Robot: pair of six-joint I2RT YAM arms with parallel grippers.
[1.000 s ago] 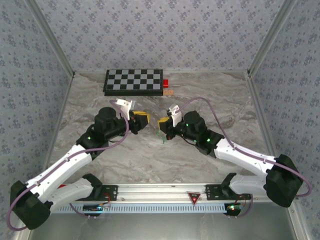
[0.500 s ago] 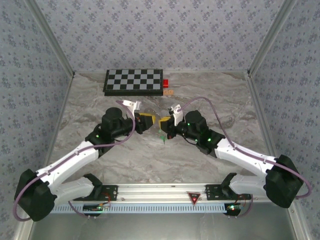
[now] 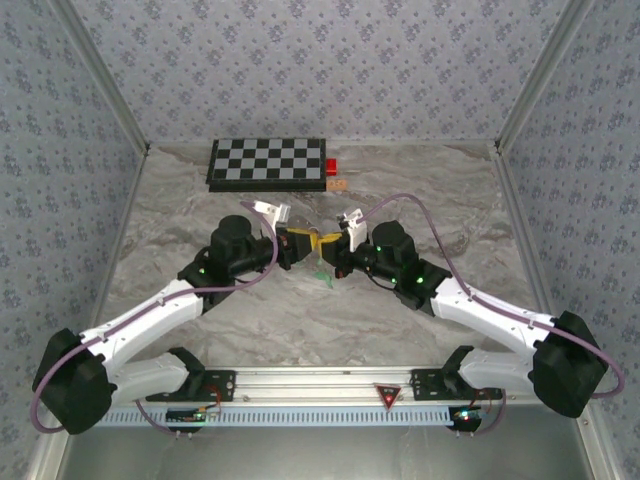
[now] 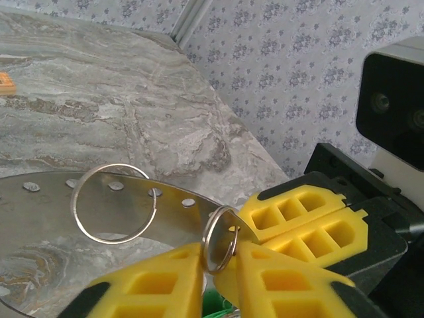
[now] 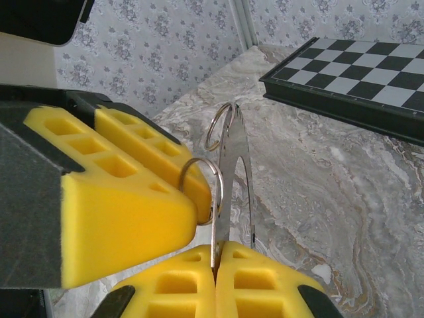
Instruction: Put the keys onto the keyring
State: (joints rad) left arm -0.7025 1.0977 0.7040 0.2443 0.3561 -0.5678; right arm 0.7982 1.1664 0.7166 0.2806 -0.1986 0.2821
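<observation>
**Markings.** A red triangular marker [image 3: 385, 397] sits on the aluminium rail [image 3: 320, 384] at the near edge of the table [image 3: 300, 325]. Any print on it is too small to read. The chessboard [image 3: 268, 162] lies at the far edge, with a red block [image 3: 331, 166] at its right end and a tan piece [image 3: 338, 185] just in front of that.

**Grippers.** The left gripper [image 3: 298, 242] and right gripper [image 3: 326, 246] meet tip to tip above mid-table.
- Right: the jaws are closed on the rim of the keyring [image 4: 46, 205]. The right wrist view shows this flat metal band edge-on, rising from between the yellow pads [image 5: 265, 288].
- Left: the jaws are closing on a small wire ring [image 4: 205, 240], which stands up between the fingers [image 4: 149, 285].

**Keyring.** It is held off the table between the two grippers. The left wrist view shows a row of small holes along the band. A larger wire ring [image 4: 74, 199] lies against the band's face, to the left of the small one.

**Obscured items.**
- A green key [image 3: 322, 278] shows just below the grippers in the top view. It hangs above the table.
- In the left wrist view only a green sliver appears at the bottom edge, cut off between the fingers.
- The overhead view hides the keyring almost entirely behind the pads.
- Whether the small wire ring is threaded through a hole in the band cannot be determined.
</observation>
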